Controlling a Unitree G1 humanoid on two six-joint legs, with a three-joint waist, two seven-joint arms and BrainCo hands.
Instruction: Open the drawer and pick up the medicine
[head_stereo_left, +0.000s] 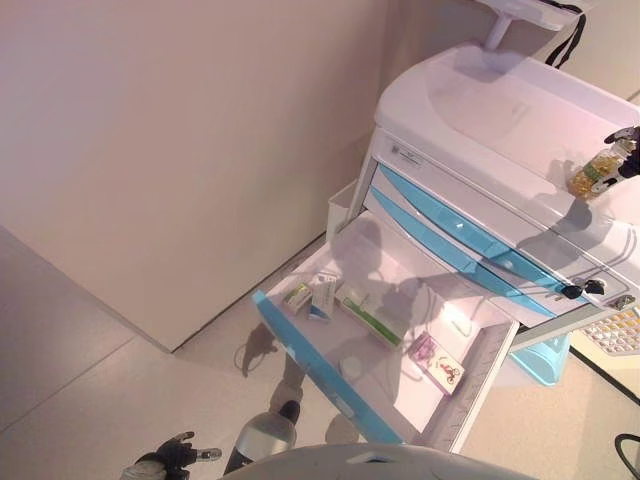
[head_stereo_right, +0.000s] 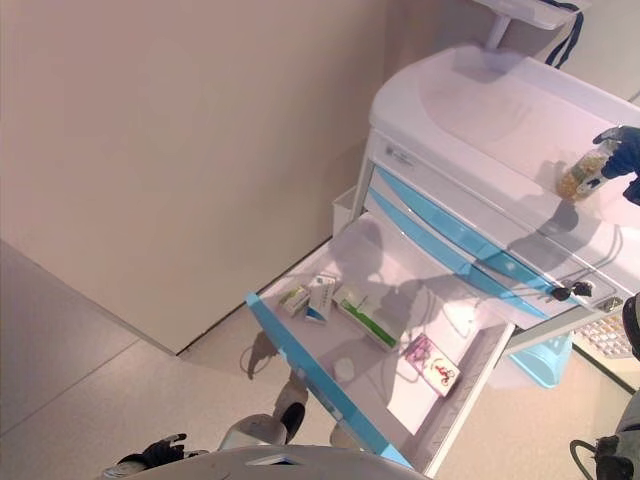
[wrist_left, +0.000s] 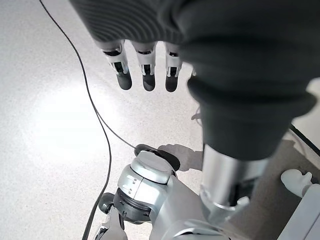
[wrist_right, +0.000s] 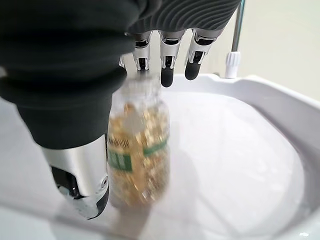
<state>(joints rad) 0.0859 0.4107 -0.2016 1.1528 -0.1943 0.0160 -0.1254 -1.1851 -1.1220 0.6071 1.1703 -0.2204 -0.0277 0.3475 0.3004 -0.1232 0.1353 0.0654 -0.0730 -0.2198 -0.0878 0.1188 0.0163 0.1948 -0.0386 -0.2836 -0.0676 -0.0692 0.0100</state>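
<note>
Above the top of the white medical cart (head_stereo_left: 480, 100), the right hand (wrist_right: 75, 105) has its fingers and thumb open around a clear plastic bottle of yellow capsules with a green label band (wrist_right: 137, 155), close over the cart's smooth white surface. From the head views the bottle (head_stereo_left: 597, 168) shows near the cart's right edge; whether its base touches the surface cannot be told. Lower on the cart, the white drawer with the blue front edge (head_stereo_left: 320, 358) stands pulled far out, and small medicine boxes (head_stereo_left: 322, 296) and a flat pink packet (head_stereo_left: 440, 362) lie inside it. Both parts of the task therefore look done: drawer open, medicine picked up and now let go. What may remain is drawing the open hand away from the bottle or closing the drawer, though the task does not ask for either. The left hand (wrist_left: 144, 67) hangs low over the grey floor (wrist_left: 45, 150), fingers straight and empty.
</note>
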